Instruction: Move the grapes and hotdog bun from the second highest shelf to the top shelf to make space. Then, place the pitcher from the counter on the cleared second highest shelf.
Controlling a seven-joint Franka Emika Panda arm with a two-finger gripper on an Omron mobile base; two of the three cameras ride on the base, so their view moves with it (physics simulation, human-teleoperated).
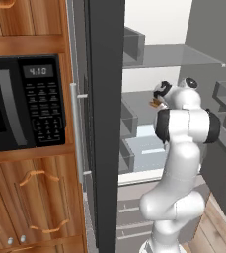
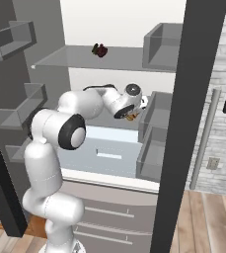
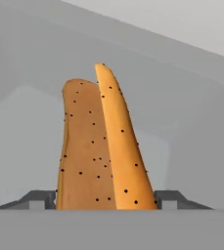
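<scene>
The fridge [image 2: 109, 163] stands open, its dark door edge crossing the front of both base views, and that is why the white arm [image 2: 50, 148] can fold its way in, elbow low and forearm reaching level toward the second highest shelf [image 2: 104, 121], the plate the task wants emptied. Above it the top shelf [image 2: 75, 62], a thin glassy plate with a pale front edge, already carries the grapes [image 2: 100, 50], a small dark red cluster sitting toward the back middle, so by the look of it that half of the clearing is done and the bun is the step in hand. Grey bins [image 2: 156, 44] line the side wall at several heights, close by the wrist, which probably explains the flat, sideways approach. A microwave [image 1: 20, 101] set in wooden cabinets fills the left of the left base view and plays no part here. The pincer [image 3: 106, 200] is partway closed around the hotdog bun [image 3: 101, 146], its two dark tips pressed against either side of the bun's near end in the hand view; the bun stretches straight away from the hand, speckled halves together, gripped at the end across its narrow width. In the right base view a sliver of orange [image 2: 131, 116] shows just at the hand, low over the second shelf; whether the bun has left the plate I cannot tell.
</scene>
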